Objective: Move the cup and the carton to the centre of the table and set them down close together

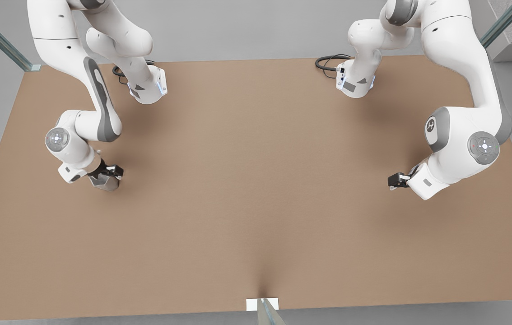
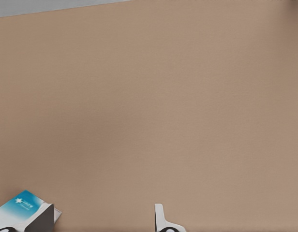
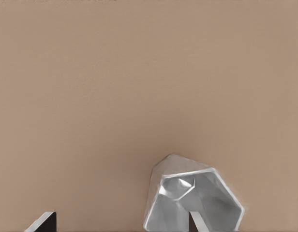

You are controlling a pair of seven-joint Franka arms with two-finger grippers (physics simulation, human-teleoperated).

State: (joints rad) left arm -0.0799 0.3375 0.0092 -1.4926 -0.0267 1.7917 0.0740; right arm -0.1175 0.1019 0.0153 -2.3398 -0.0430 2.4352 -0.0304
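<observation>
Two white robot arms reach over a plain brown table [image 1: 256, 189], both from the far edge, well in from the corners. The right gripper [image 1: 109, 173] is near the table edge at the front view's left, about midway along it, with the cup [image 1: 101, 182] at its tip. In the right wrist view the cup's mouth faces the camera and one finger [image 3: 197, 223] sits inside it, while the other finger is well clear, so the fingers are spread apart and clamp nothing. I cannot tell whether the cup rests on the table or hangs tilted on that finger. The left gripper [image 1: 395, 180] is near the opposite edge, at the front view's right. In the left wrist view its fingers are also spread wide, and the carton [image 2: 21, 207] is against one of them, not centred between the two. Both things look far from the table's centre, so the task seems barely begun. Risks, as I judge them: the cup could tip or slide off, since a single finger inside it gives no real hold; and if the left gripper closes with the carton off-centre, it could shove or topple the carton. Count: one cup, one carton, one table, two arms, two grippers.
</observation>
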